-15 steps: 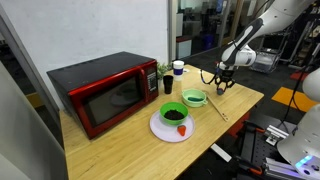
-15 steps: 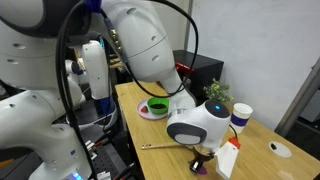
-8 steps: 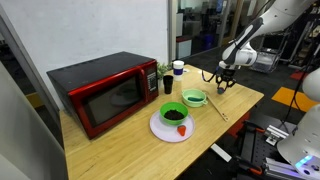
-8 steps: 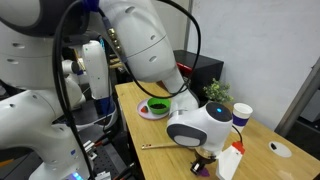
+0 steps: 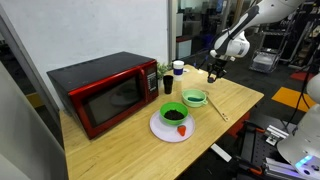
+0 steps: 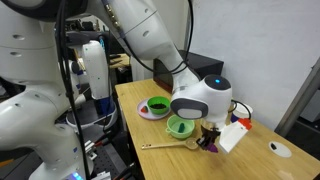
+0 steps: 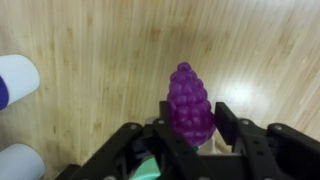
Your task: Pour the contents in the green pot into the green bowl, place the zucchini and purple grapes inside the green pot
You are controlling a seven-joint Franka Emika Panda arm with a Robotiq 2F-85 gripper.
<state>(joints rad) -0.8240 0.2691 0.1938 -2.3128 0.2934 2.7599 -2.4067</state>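
My gripper [image 7: 190, 128] is shut on the purple grapes [image 7: 190, 98], a knobbly purple bunch that sticks out between the two black fingers. In both exterior views the gripper [image 5: 213, 70] [image 6: 209, 140] hangs above the wooden table, just past the low lime-green pot [image 5: 195, 99] [image 6: 180, 126]. The grapes [image 6: 205, 144] show under the hand. The deeper green bowl [image 5: 174, 114] [image 6: 157, 106] stands on a white plate beside the pot, with dark things inside. The zucchini lies in the lime-green pot.
A red microwave [image 5: 105, 90] stands at the back of the table. A dark cup [image 5: 167, 86], a small plant [image 5: 163, 70] and a white cup [image 5: 178, 67] stand near it. A red fruit piece [image 5: 182, 129] lies on the plate. A wooden stick [image 5: 217, 109] lies beside the pot.
The gripper has risen and moved towards the back of the table with the grapes in it. The pot now shows beside the arm.
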